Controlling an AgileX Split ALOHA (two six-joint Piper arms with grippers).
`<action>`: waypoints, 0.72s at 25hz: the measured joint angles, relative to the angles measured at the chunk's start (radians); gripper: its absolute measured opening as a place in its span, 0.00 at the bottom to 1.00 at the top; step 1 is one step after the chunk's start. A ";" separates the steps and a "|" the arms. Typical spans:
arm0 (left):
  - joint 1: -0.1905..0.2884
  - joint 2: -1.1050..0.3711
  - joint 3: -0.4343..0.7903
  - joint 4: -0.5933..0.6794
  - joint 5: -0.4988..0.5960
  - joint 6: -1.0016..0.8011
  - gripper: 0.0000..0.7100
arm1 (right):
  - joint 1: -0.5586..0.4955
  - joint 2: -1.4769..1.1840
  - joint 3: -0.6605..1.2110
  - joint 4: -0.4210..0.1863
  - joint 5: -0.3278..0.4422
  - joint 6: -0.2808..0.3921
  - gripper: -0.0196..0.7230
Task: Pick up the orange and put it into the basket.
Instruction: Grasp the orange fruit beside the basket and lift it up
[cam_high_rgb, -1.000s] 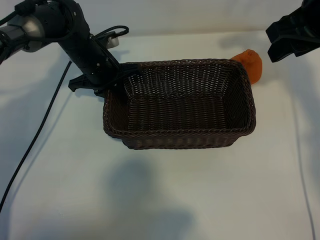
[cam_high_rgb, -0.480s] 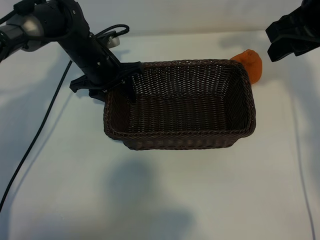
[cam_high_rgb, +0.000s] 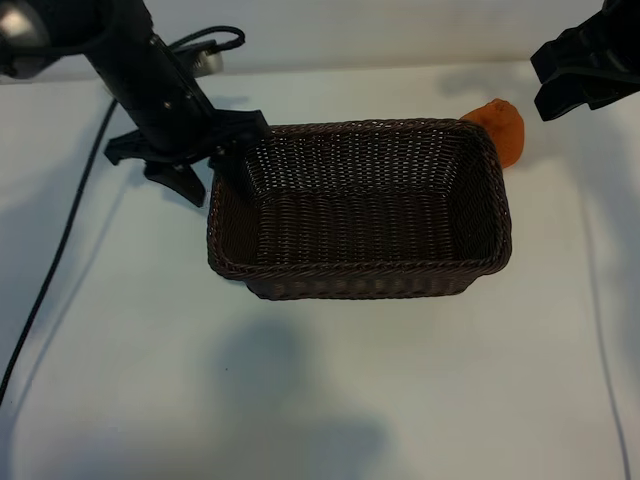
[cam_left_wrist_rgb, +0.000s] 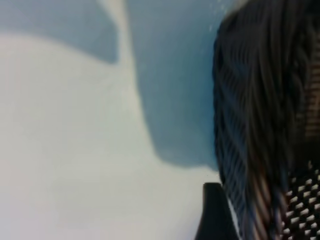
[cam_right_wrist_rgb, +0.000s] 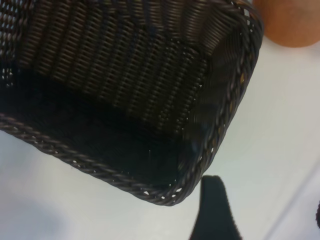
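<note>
Bright even overhead light, soft grey shadows on the white table, left wrist view blurred, basket weave smeared, bluish shade

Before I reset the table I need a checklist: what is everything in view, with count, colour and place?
basket: one, dark brown wicker, middle of the table, nothing inside it.
orange: one, matte orange, on the table against the outside of the basket's far right corner.
table: one, white, under everything.
cable: one, black, trailing across the table's left side.
left gripper: one, black, fingers open, raised at the basket's far left corner, holding nothing.
right gripper: one, black, at the upper right edge of the exterior view, beyond the orange, holding nothing.
</note>
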 joint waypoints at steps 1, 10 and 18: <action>0.000 -0.015 0.000 0.004 0.000 0.000 0.74 | 0.000 0.000 0.000 0.000 -0.001 0.000 0.66; 0.000 -0.179 0.000 0.037 0.000 0.005 0.74 | 0.000 0.000 0.000 0.000 -0.001 0.000 0.66; 0.004 -0.233 0.000 0.040 0.000 0.005 0.74 | 0.000 0.000 0.000 0.000 -0.001 0.000 0.66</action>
